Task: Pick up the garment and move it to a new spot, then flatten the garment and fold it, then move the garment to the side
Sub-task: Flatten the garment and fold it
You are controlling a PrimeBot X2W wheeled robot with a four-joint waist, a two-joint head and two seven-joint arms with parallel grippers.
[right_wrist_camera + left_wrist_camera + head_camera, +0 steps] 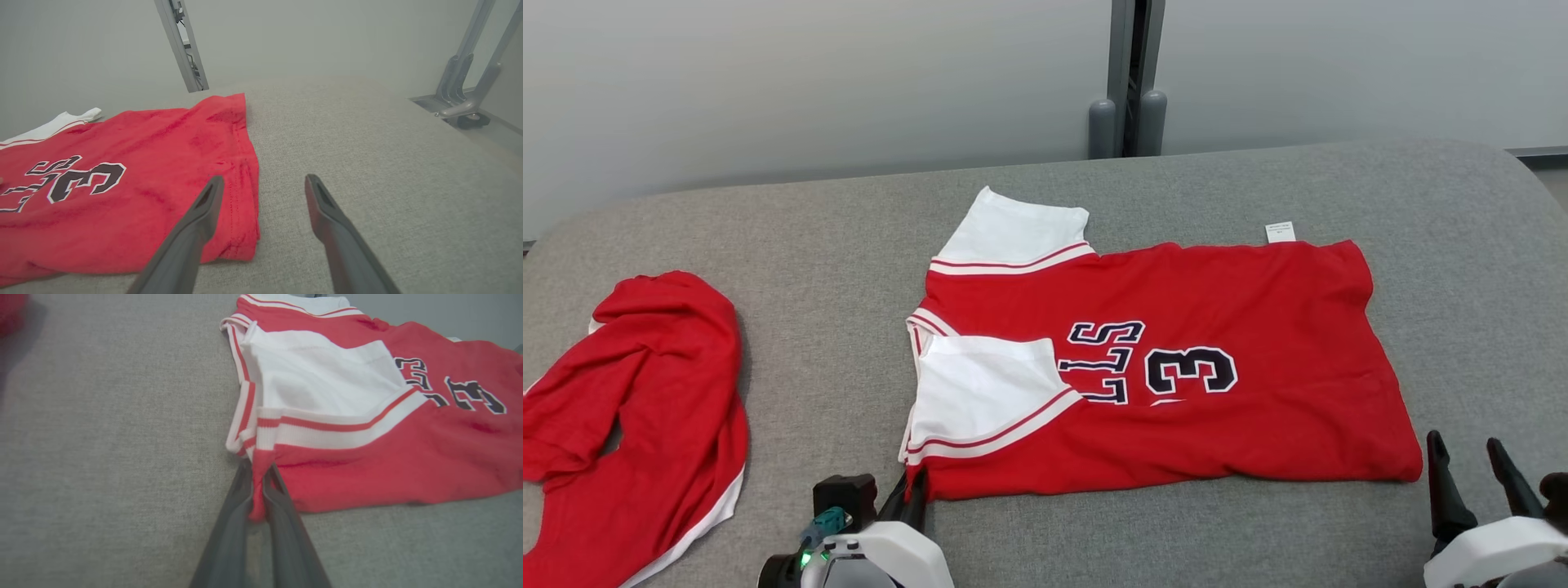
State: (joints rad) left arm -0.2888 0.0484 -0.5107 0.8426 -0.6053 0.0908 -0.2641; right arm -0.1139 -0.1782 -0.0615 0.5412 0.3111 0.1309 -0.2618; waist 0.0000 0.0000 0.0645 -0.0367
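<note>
head: left gripper (913, 492) at near shoulder corner of garment (1217, 327), flat mid-table (809, 245); second red cloth (645, 392) far left | left wrist: fingers pinched tight on that corner | right wrist: right gripper (261, 181) spread wide, holding nothing, beside hem; open table rightward

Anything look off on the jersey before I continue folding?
The jersey is unevenly folded: the near sleeve lies folded onto the body, but the far sleeve sticks out past the edge. A white tag pokes out along the far side. The left gripper pinches the near corner, bunching it.
</note>
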